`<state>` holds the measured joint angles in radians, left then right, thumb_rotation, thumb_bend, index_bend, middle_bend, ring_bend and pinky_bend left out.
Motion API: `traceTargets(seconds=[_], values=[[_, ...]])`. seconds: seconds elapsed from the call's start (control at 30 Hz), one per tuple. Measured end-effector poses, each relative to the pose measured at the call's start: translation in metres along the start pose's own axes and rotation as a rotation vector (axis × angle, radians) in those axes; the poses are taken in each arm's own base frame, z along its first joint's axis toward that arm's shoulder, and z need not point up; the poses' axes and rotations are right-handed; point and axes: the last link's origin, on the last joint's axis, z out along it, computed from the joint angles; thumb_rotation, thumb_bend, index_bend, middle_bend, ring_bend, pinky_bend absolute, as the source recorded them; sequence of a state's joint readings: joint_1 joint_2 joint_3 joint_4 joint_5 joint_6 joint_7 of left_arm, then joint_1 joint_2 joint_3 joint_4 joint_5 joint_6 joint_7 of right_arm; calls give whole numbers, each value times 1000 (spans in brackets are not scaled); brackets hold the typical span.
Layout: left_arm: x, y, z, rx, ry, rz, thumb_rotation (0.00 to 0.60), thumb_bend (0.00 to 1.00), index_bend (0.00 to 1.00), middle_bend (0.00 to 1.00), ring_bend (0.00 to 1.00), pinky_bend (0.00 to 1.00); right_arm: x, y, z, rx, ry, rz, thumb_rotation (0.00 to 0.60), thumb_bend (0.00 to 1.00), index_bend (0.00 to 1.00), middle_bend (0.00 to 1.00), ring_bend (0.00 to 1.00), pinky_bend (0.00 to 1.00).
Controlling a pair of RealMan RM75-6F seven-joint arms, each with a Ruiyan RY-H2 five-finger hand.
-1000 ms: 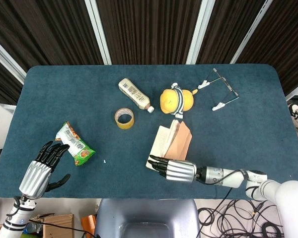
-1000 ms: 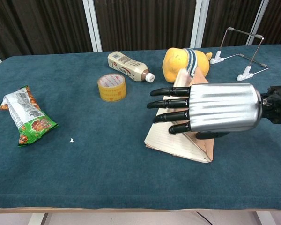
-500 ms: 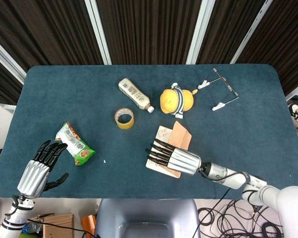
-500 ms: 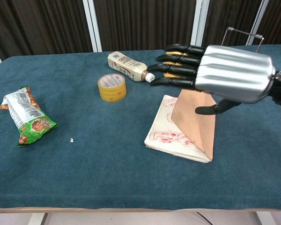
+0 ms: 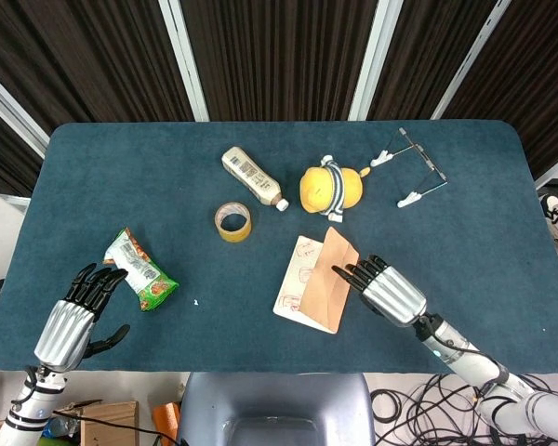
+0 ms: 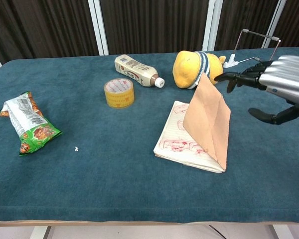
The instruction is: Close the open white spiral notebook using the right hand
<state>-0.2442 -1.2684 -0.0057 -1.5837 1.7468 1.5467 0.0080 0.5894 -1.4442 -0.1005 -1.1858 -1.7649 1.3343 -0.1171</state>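
Observation:
The spiral notebook (image 5: 302,279) (image 6: 182,140) lies near the table's front middle, its white page with red drawings facing up. Its tan cover (image 5: 330,276) (image 6: 208,118) stands half raised, tilted like a tent over the right part of the page. My right hand (image 5: 386,289) (image 6: 275,79) hovers just right of the cover, fingers spread and empty, tips close to the cover's top edge. My left hand (image 5: 76,311) hovers at the front left edge, fingers apart, holding nothing, and shows only in the head view.
A green snack bag (image 5: 139,270) (image 6: 27,122) lies front left. A tape roll (image 5: 233,222) (image 6: 119,92), a bottle (image 5: 252,177) (image 6: 138,70) and a yellow plush toy (image 5: 329,187) (image 6: 196,67) sit behind the notebook. A wire stand (image 5: 412,172) (image 6: 252,61) is back right.
My right hand has drawn back from over the notebook to its right side. The tan cover, earlier pushed by the hand, now stands half raised. The left hand stays put.

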Motion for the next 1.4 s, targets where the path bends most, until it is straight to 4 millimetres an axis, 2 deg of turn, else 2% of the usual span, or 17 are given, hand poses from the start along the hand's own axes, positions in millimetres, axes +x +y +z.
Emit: traceTargets(seconds=[0.17, 0.37, 0.5, 0.73, 0.9, 1.0, 1.1, 1.13, 1.2, 1.27, 1.4], values=[[0, 0, 0, 2, -6, 1, 600, 240, 121, 154, 119, 92, -18, -6, 12, -24, -132, 100, 600, 454, 53, 230, 188, 254], [1, 0, 0, 5, -8, 3, 600, 240, 121, 152, 118, 92, -32, -23, 39, -15, -166, 221, 600, 454, 45, 223, 186, 251], [2, 0, 1, 3, -7, 4, 600, 240, 121, 152, 117, 91, -41, -27, 48, -11, -193, 243, 600, 453, 37, 218, 182, 251], [1, 0, 3, 1, -15, 5, 600, 240, 121, 152, 117, 91, -51, -29, 50, -31, -211, 289, 600, 453, 22, 218, 182, 251], [3, -1, 2, 5, -14, 15, 600, 240, 120, 151, 117, 92, -41, -17, 44, -63, -144, 302, 600, 453, 26, 218, 182, 251], [5, -5, 1, 20, -15, 30, 600, 240, 121, 151, 117, 91, -24, -3, 34, -103, -48, 318, 600, 453, 27, 212, 177, 251], [7, -11, -2, 44, -16, 59, 600, 241, 120, 150, 117, 91, -2, 17, 13, -162, 50, 317, 600, 431, 16, 186, 144, 232], [7, -12, -3, 50, -16, 66, 600, 241, 120, 150, 118, 91, 4, 22, 7, -178, 69, 316, 600, 399, 10, 159, 114, 205], [8, -15, -4, 64, -17, 78, 600, 241, 121, 150, 119, 91, 14, 32, -7, -215, 87, 310, 600, 273, 0, 66, 27, 103], [11, -22, -8, 97, -22, 102, 600, 241, 120, 151, 119, 91, 21, 42, -27, -271, 78, 307, 600, 188, 0, 8, 0, 22], [16, -40, -24, 200, -46, 176, 600, 240, 120, 152, 119, 90, 40, 57, -71, -407, 41, 305, 600, 156, 0, 0, 0, 0]])
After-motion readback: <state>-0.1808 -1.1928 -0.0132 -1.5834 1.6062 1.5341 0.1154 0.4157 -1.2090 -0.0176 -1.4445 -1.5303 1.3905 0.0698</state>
